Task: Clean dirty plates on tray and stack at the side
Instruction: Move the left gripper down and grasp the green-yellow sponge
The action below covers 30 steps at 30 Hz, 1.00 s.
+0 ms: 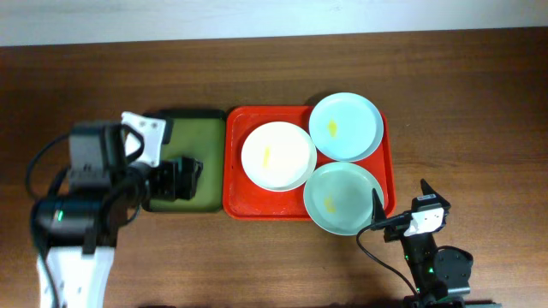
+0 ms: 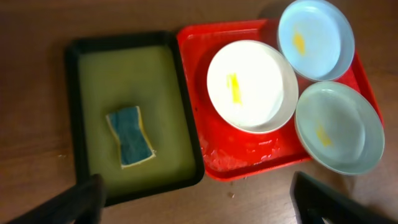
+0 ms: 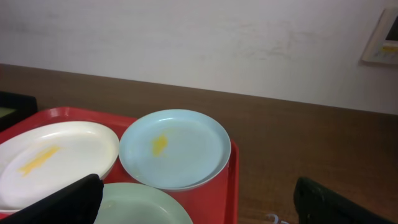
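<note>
The red tray [image 1: 235,184] holds three plates, each with a yellow smear: a white plate [image 1: 276,156] on the left, a pale blue plate [image 1: 345,127] at the back right and a pale green plate [image 1: 342,198] at the front right overhanging the rim. In the left wrist view the white plate [image 2: 252,85], blue plate [image 2: 315,38] and green plate [image 2: 339,127] lie on the tray [image 2: 239,163]. My left gripper [image 1: 181,177] hangs open over a dark green tray, nothing between its fingers [image 2: 68,204]. My right gripper [image 1: 401,198] stands open and empty just right of the green plate [image 3: 134,205].
The dark green tray [image 2: 134,74] left of the red one holds a blue-and-yellow sponge [image 2: 129,135]; from overhead the left gripper hides the sponge. Bare wooden table [image 1: 479,128] lies right of the red tray. A pale wall [image 3: 199,37] stands behind the table.
</note>
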Each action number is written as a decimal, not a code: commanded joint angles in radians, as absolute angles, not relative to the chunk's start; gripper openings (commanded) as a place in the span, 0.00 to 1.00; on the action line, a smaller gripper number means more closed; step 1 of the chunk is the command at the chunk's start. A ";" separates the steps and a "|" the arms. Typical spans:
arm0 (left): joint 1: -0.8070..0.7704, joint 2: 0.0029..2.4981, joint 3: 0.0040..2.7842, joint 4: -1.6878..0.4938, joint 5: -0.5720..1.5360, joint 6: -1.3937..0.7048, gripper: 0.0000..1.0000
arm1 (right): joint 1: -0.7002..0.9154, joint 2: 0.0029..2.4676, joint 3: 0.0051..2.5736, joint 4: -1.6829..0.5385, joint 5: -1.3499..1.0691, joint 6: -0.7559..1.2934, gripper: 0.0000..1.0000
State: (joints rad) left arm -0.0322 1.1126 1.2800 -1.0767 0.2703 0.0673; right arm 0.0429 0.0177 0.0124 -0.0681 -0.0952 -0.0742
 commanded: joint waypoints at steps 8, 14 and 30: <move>-0.030 1.507 1.303 -0.995 0.039 -0.142 0.29 | 0.046 0.013 0.006 -0.072 -0.094 -0.063 0.99; -0.030 1.539 1.303 -0.945 0.036 -0.146 0.31 | 0.046 0.013 0.006 -0.072 -0.094 -0.063 0.99; -0.030 1.539 1.033 -0.722 0.018 -0.164 0.43 | 0.046 0.013 0.006 -0.062 -0.200 -0.062 0.99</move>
State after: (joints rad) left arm -0.0322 1.5318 1.0588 -0.7628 0.0250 -0.1551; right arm 0.0429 0.0177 0.0124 -0.0635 -0.1463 -0.0746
